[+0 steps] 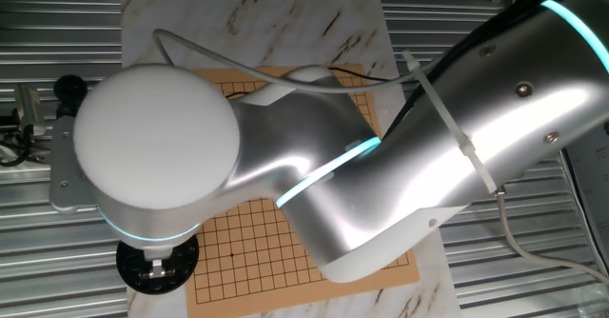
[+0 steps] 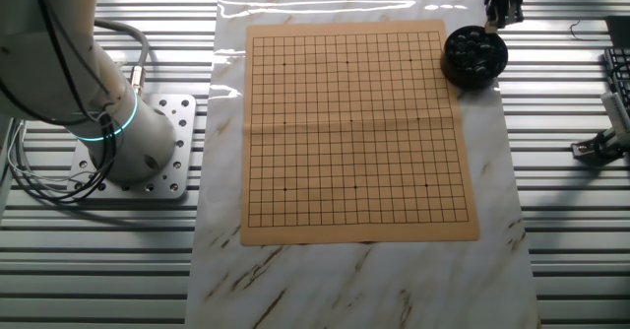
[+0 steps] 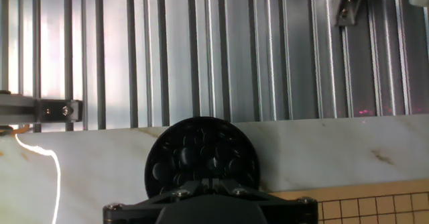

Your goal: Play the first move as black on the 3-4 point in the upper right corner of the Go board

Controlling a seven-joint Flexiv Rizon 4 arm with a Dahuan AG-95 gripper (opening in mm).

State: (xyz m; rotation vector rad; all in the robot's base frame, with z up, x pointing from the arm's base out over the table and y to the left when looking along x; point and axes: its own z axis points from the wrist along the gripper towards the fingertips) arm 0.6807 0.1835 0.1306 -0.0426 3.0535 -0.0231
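Note:
The round black bowl (image 3: 202, 158) holds many glossy black stones (image 3: 216, 162) and stands on the marble mat beside the Go board's corner (image 3: 365, 207). My gripper (image 3: 214, 181) hangs over the near side of the bowl. Its dark fingers stand together with only a thin slit between them, and I see no stone in them. In the other fixed view the gripper (image 2: 502, 2) is above and just behind the bowl (image 2: 474, 55), at the far right corner of the bare board (image 2: 352, 132). In one fixed view the arm hides most of the board (image 1: 257, 251); the bowl (image 1: 157, 264) shows under the wrist.
The marble mat (image 2: 364, 270) lies under the board on a ribbed metal table (image 3: 201, 49). The arm's base (image 2: 128, 142) stands left of the board. A clamp-like fixture (image 2: 602, 144) sits at the right edge. A metal bracket (image 3: 40, 108) is beyond the mat.

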